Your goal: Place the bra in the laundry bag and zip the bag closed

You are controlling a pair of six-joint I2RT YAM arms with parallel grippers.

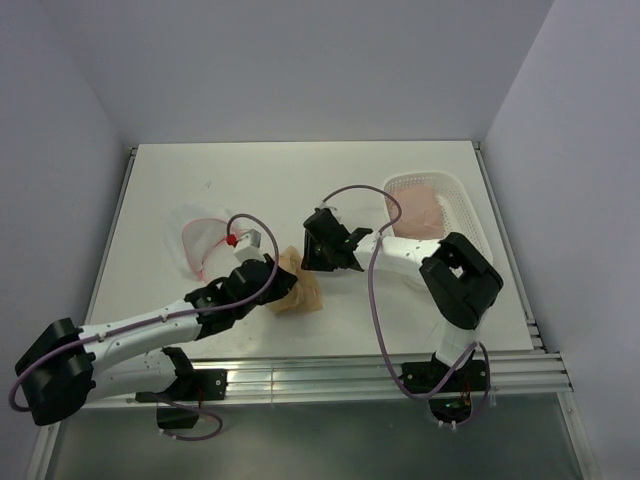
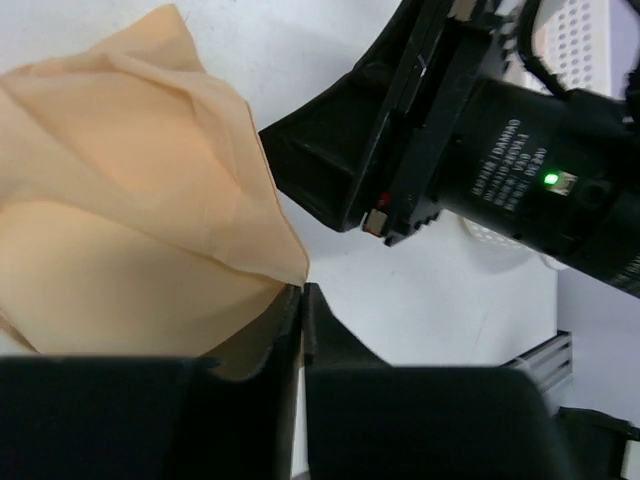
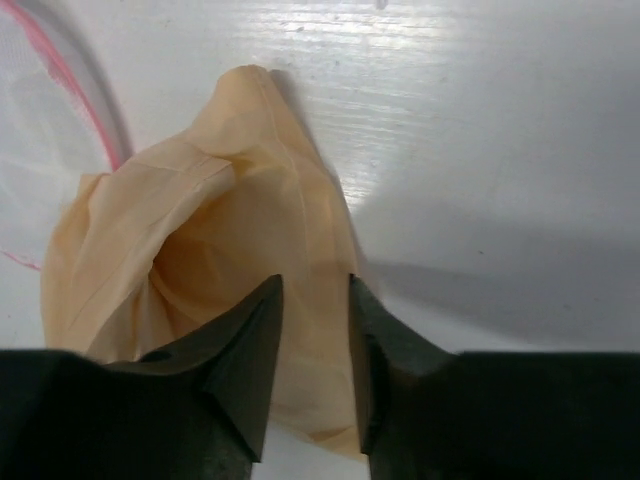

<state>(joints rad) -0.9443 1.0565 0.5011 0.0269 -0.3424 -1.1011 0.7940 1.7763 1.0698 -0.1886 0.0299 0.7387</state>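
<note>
Currently the left gripper (image 2: pixel 301 300) is pressed together on a thin edge of the bra (image 1: pixel 300 292). The bra lies bunched on the desk (image 1: pixel 300 180), just below the centre of the overhead frame. The laundry bag (image 1: pixel 203 240) sits left of centre in that frame, near the bra but apart from it. Whether its mouth stands open cannot be told. The right gripper (image 3: pixel 313 295) hangs over the bra with its jaws narrowly apart and appears to grip nothing.

Likely faults from this position:

1. Weak hold. Only a fold of fabric sits between the left fingers. A quick lift or drag may pull it free and drop the bra short of the bag.
2. Collision. Both grippers work close together over the bra, and the left wrist view shows the right one filling its upper right. A crossing move may knock them together.
3. Bag shift. The bag is light mesh and nothing pins it. Fabric pushed against its mouth may slide it or fold it shut.
4. Zip snag. Fabric left hanging out of the mouth would likely jam the zipper.
</note>
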